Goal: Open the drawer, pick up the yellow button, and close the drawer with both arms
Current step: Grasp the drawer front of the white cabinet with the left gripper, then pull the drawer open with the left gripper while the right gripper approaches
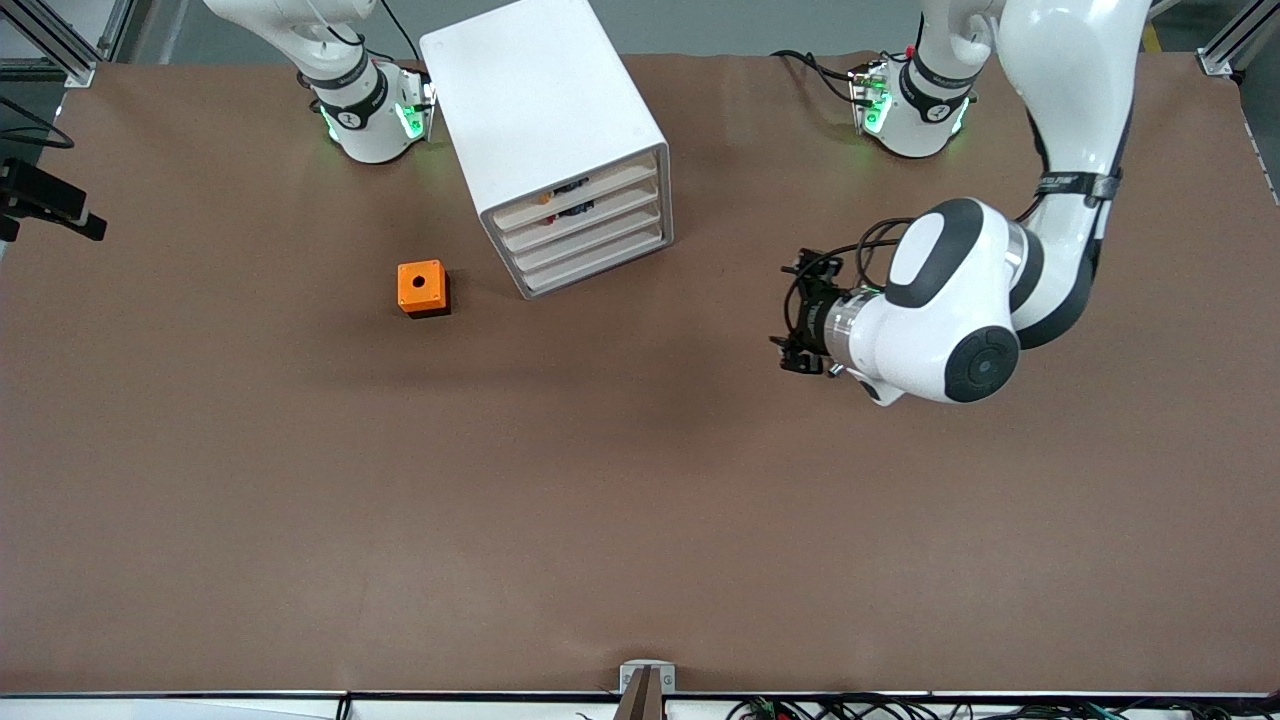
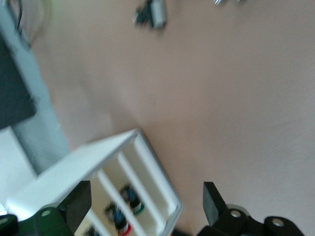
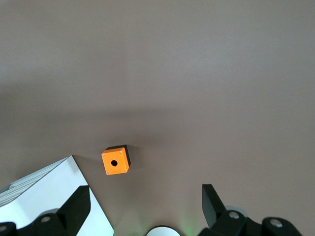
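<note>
Front view partly cuts off the right end effector (image 3: pixel 142 206), fingers apart; left end effector (image 2: pixel 147 201) likewise spread, cabinet (image 2: pixel 98 167) blurred.

Brown bench (image 1: pixel 640 500). White cabinet (image 1: pixel 545 130) stands on it near the arm bases, set at an angle, four open shelves facing the front camera. Orange cube (image 1: pixel 422 288) with a hole in its top sits beside the cabinet, toward the right arm's end.
</note>
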{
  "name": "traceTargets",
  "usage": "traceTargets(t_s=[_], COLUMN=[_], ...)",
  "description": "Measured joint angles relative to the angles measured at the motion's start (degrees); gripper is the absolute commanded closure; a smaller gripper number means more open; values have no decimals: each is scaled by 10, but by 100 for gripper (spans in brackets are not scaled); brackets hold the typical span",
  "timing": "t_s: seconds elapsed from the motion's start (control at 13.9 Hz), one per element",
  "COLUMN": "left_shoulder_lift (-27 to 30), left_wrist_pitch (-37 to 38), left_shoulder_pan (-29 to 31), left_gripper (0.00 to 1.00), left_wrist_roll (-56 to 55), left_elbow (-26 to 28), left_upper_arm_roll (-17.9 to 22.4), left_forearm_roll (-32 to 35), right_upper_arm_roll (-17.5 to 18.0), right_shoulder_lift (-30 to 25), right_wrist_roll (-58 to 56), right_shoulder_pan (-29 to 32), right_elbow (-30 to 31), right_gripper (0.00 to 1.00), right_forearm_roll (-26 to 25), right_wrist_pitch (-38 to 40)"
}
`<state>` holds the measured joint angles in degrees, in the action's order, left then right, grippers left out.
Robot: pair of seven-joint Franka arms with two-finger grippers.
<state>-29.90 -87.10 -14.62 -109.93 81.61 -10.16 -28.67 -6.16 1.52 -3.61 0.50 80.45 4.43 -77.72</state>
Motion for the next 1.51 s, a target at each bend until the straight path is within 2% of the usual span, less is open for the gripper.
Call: traceTargets(t_s=[0.29, 0.5, 0.57, 0.65, 0.79, 1.08, 1.29, 1.51], left_shoulder_lift=[-30, -57, -70, -81, -96, -108, -115, -123], left_wrist_pitch=[2, 20, 22, 22, 30, 40, 40, 40], left_shoulder_pan=[-4, -42, -62, -81, -103, -135, -147, -158], left_gripper=[0, 2, 5, 15, 18, 39, 41, 42], left_wrist_roll=[-79, -129, -144, -157, -181, -233, -245, -251], left_elbow=[-1, 0, 0, 0, 0, 0, 0, 0], left_upper_arm_roll=[0, -1, -1, -1, -1, -2, -1, -1], left_forearm_roll=[-130, -152, -154, -157, -171, -203, -231, -263], right_upper_arm_roll=[-1, -3, -3, -2, -2, -3, 2, 6], right_shoulder_lift=[0, 6, 9, 13, 21, 44, 49, 40], right_wrist_roll=[0, 0, 0, 0, 1, 1, 27, 55], right_shoulder_pan=[0, 3, 3, 3, 3, 10, 6, -12], right_elbow=[0, 0, 0, 0, 0, 4, 9, 47], right_gripper=[0, 0, 0, 0, 0, 0, 0, 0], right_forearm_roll=[0, -16, -19, -24, -35, -36, -40, -50], right_wrist_pitch=[0, -3, -4, -4, -12, -39, -47, -82])
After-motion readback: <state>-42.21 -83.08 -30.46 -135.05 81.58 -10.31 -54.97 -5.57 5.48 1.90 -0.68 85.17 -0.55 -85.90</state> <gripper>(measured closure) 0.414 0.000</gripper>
